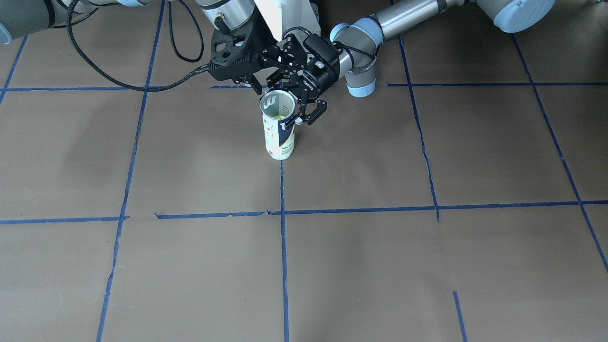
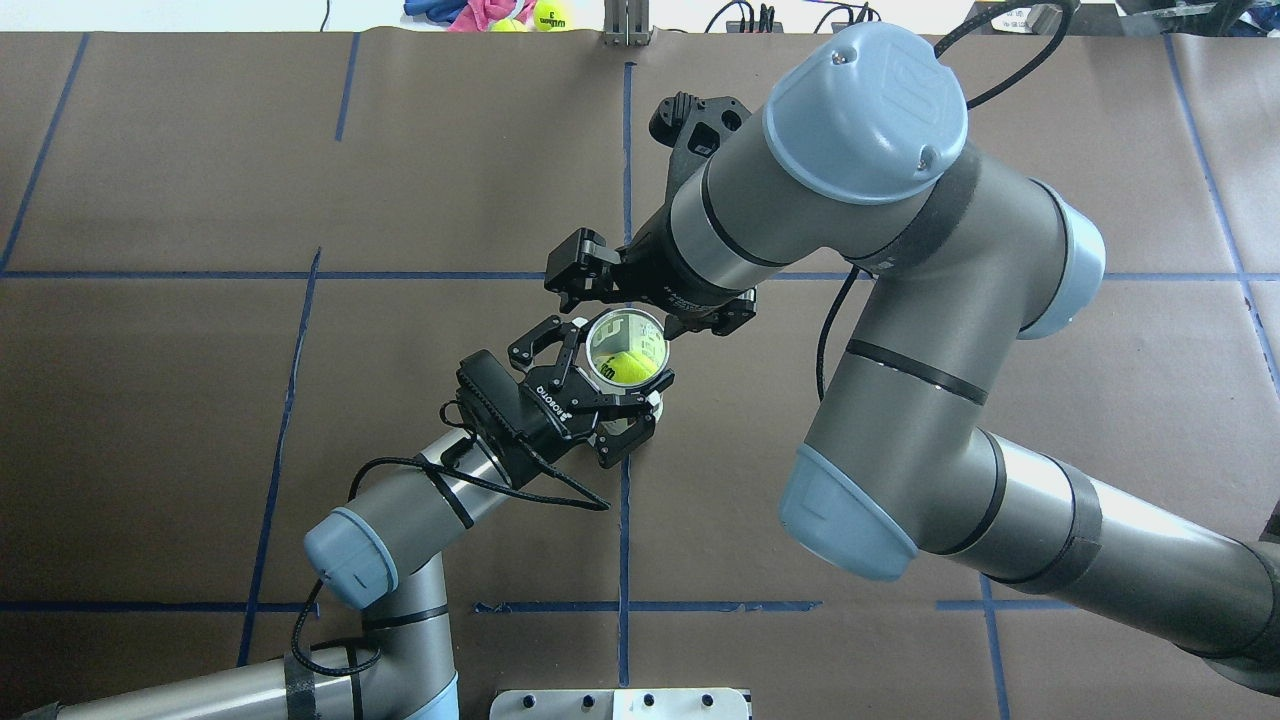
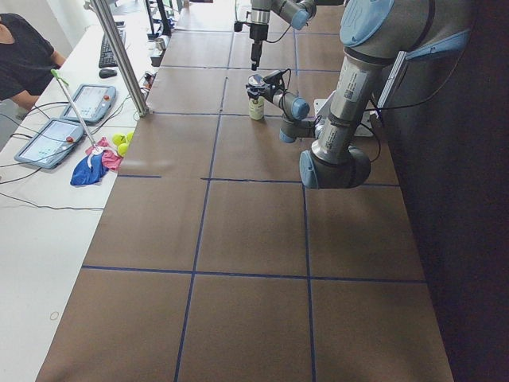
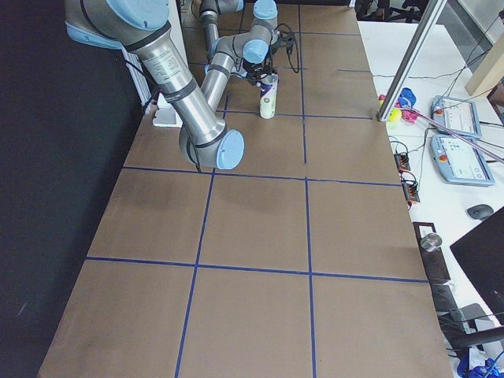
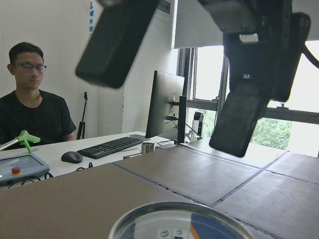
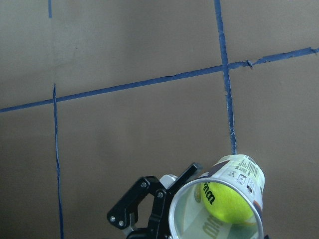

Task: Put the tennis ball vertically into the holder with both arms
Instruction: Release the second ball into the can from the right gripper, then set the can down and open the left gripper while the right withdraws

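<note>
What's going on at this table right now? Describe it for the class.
Two robot arms are working on a clear plastic tennis-ball can with a white and navy label, which stands upright on the brown paper-covered table. The fuzzy yellow-green tennis ball already sits inside the can, below its rim. The left gripper straddles the can near the rim; whether it is clamping it cannot be told. The right gripper hangs open just above the can's mouth, holding nothing.

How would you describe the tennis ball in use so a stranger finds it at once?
On the brown table with blue tape lines, a clear can stands on the middle line. The tennis ball lies inside it, visible through the open top. The other balls lie loose on the white desk beside a pink cloth.
</note>
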